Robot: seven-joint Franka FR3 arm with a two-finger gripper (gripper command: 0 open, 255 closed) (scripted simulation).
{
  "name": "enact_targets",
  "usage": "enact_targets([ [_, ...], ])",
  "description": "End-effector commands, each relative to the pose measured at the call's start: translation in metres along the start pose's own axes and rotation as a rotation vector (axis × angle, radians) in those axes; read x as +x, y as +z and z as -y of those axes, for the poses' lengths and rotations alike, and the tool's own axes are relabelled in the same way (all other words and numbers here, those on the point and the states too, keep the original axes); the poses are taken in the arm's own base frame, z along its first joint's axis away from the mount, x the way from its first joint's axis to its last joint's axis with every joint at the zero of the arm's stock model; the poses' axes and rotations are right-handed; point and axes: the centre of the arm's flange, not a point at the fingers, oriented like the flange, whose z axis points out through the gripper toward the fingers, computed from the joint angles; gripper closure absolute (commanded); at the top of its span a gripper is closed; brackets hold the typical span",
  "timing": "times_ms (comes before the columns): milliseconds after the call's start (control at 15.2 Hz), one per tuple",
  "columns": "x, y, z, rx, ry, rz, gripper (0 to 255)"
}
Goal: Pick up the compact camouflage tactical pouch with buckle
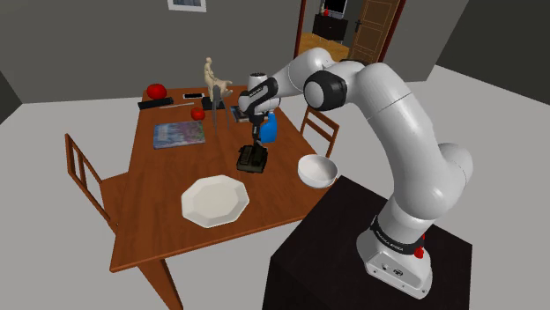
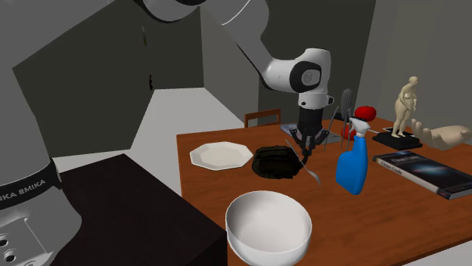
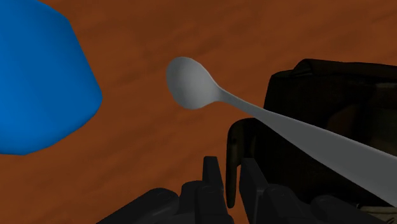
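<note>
The dark camouflage pouch (image 1: 252,159) lies on the brown table (image 1: 167,198), between the white plate and the blue spray bottle. It is also in the second exterior view (image 2: 276,162) and the wrist view (image 3: 337,108). A grey spoon (image 3: 191,83) lies with its handle across the pouch and its bowl on the table. My gripper (image 1: 253,139) hangs a little above the pouch's edge on the bottle side (image 2: 306,147). Its fingers are slightly apart with the pouch's strap end between them (image 3: 232,184), and the rest of the pouch sits off to one side of them.
The blue spray bottle (image 2: 353,166) stands close beside the gripper. A white bowl (image 1: 317,170) sits at the table edge near the stand, and a white plate (image 1: 215,201) lies beyond the pouch. A book (image 1: 179,134), a figurine (image 1: 211,79) and a red object (image 1: 157,90) stand farther off. A chair (image 1: 84,172) stands at the table's side.
</note>
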Motion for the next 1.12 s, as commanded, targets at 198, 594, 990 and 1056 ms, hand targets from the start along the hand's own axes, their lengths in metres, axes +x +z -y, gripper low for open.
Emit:
enact_targets([
  [198,0.000,-0.021,0.000,0.001,0.000,0.000,255],
  [594,-0.001,-0.052,0.000,0.001,0.000,0.000,255],
  [990,-0.001,-0.080,-0.001,0.001,0.000,0.000,255],
  [1056,-0.001,-0.080,-0.001,0.001,0.000,0.000,255],
])
